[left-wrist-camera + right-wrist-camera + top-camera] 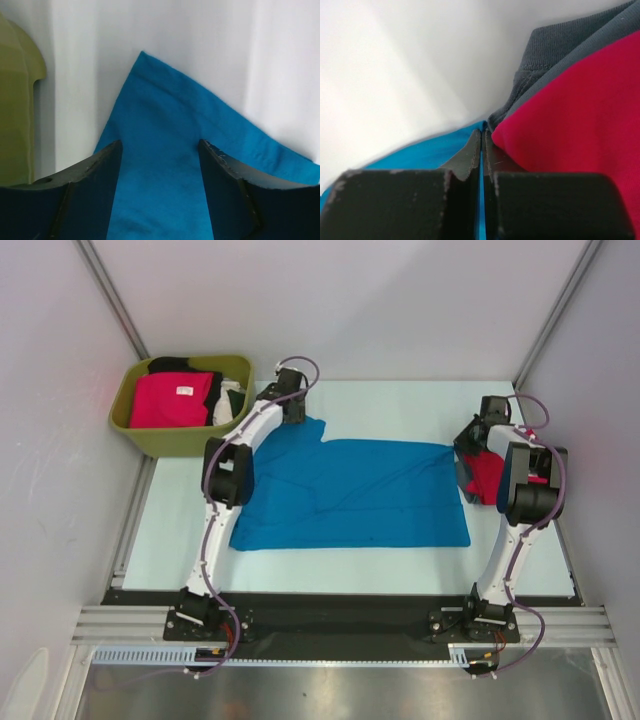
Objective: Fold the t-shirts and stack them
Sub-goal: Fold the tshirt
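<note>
The pale table (400,405) carries a bright blue t-shirt (370,495), which is spread flat across its middle, between the two arms. One sleeve of this shirt reaches toward the far left corner. No print or brand shows on it.

At the far left, on the corner of the table, stands an olive-green tub (150,435) with more shirts in it. A crimson-pink t-shirt (168,402) lies on top, a black one (175,364) is behind it, and a white one (232,400) is at its right side. The crimson-pink shirt has a small white label (184,390); the writing on it is too small to read.

At the right edge of the table lies a folded red t-shirt (487,478), just beside the right end of the blue one. In the right wrist view a grey cloth (560,45) lies against this red shirt (580,125).

The left gripper (298,415) stands over the blue sleeve. In its wrist view its fingers (102,170) are clearly apart, and the sleeve corner (165,125) lies flat below and between them. The tub wall (17,100) is at the left of that view.

The right gripper (468,452) is at the right end of the blue shirt, close to the red one. Its fingers (470,150) are pressed together. A thin blue line shows in the slit between them, but I cannot tell if the cloth is pinched there.
</note>
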Controlling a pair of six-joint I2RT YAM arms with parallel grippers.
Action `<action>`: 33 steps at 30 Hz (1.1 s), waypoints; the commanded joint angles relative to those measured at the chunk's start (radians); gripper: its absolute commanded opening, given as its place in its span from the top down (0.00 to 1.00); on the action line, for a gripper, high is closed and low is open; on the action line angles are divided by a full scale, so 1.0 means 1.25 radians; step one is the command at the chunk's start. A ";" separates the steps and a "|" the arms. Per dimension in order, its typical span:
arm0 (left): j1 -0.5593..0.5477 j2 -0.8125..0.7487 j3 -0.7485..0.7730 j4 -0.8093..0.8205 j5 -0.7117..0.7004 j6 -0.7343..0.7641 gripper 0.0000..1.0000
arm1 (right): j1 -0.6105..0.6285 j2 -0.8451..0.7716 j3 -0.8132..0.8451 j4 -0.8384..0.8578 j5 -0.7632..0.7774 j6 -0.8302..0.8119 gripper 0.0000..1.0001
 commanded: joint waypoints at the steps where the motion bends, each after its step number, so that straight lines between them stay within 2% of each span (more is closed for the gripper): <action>1: 0.029 0.016 0.072 -0.085 0.090 -0.047 0.33 | -0.012 -0.047 -0.008 0.004 -0.004 0.003 1.00; 4: 0.031 0.057 0.116 -0.137 0.113 -0.072 0.36 | -0.014 -0.048 -0.010 0.007 -0.005 0.003 1.00; 7: 0.033 0.060 0.092 -0.137 0.137 -0.088 0.54 | -0.014 -0.051 -0.011 0.007 -0.008 0.003 1.00; 11: 0.041 0.048 0.068 -0.121 0.154 -0.093 0.72 | -0.014 -0.053 -0.015 0.008 -0.004 0.003 1.00; 17: 0.025 -0.033 0.004 -0.031 0.118 -0.065 0.73 | -0.014 -0.044 0.011 -0.006 0.000 -0.001 1.00; 18: 0.020 -0.041 0.004 -0.024 0.112 -0.046 0.76 | -0.014 -0.044 0.017 -0.014 0.001 -0.003 1.00; 19: 0.015 -0.046 0.003 -0.004 0.105 -0.035 0.88 | -0.014 -0.044 0.023 -0.019 0.004 -0.003 1.00; 22: -0.009 -0.069 0.003 0.028 0.075 -0.001 0.96 | -0.014 -0.051 0.029 -0.023 0.004 -0.005 1.00; 24: -0.026 -0.082 0.002 0.041 0.045 0.028 1.00 | -0.014 -0.053 0.032 -0.025 -0.005 -0.005 1.00; 33: -0.059 -0.146 -0.045 0.066 -0.081 0.097 1.00 | -0.014 -0.089 0.045 -0.060 -0.037 -0.008 1.00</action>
